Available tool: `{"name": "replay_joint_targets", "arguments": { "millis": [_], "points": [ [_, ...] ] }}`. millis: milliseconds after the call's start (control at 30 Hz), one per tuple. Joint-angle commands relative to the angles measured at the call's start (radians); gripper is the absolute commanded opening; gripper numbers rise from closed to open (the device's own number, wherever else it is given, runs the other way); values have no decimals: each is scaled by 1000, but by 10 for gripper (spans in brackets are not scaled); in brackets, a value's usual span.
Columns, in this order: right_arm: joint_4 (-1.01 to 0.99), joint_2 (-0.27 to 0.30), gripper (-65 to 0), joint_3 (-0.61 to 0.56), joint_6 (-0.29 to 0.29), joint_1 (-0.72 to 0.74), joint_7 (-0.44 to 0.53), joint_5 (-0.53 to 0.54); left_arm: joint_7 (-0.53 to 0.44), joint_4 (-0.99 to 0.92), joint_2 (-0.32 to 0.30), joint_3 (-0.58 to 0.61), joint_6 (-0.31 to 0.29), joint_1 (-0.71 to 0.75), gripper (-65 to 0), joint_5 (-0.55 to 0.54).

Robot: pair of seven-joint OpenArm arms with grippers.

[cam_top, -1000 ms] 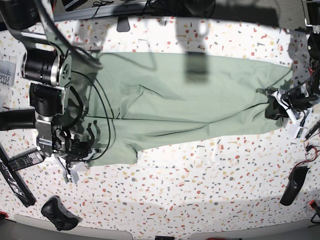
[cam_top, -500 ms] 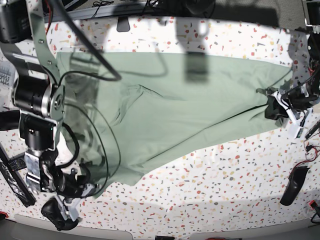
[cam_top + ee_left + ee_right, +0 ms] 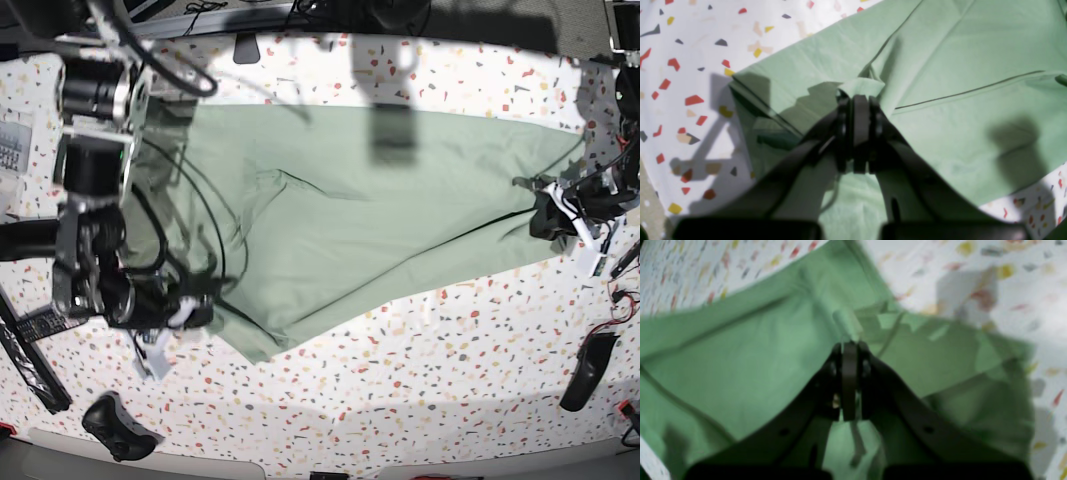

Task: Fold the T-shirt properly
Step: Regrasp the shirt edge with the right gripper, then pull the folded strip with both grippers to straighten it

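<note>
Both your claws, left claw [image 3: 857,100] and right claw [image 3: 849,346], clamped on T-shirt [image 3: 380,210] ends, tensioning cloth flat over desk [image 3: 450,400].

No text, label, brand, number or sign can be read in any of the views. In the base view, a small pale grey keyed device [image 3: 12,148] at the left edge of the speckled terrazzo-patterned tabletop [image 3: 400,360] carries rows of tiny marks, and a flat black remote control [image 3: 45,322] beside it has small buttons, but both are too small and blurred to make out any characters.
</note>
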Motion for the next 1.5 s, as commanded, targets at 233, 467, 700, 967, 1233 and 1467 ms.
{"name": "replay_joint_targets", "arguments": {
  "millis": [233,467,700,967,1233,1467],
  "points": [
    [398,13,-650,187,8,-199,-30,92,1,17,-18,-8,-3,-17,-650,-16],
    [415,15,-650,367,8,-332,-36,204,7,18,-21,-8,-3,-17,-650,-16],
    [415,16,-650,402,8,-392,-36,203,71,18,-84,-8,-3,-17,-650,-12],
    [417,16,-650,402,8,-396,-56,201,117,18,-148,-8,0,-17,-650,-15],
    [472,16,-650,402,8,-399,-93,218,123,18,-148,-8,0,-17,-650,-15],
    [555,15,-650,402,8,-447,-124,264,124,18,-148,-8,0,-16,-650,-15]
  ]
}}
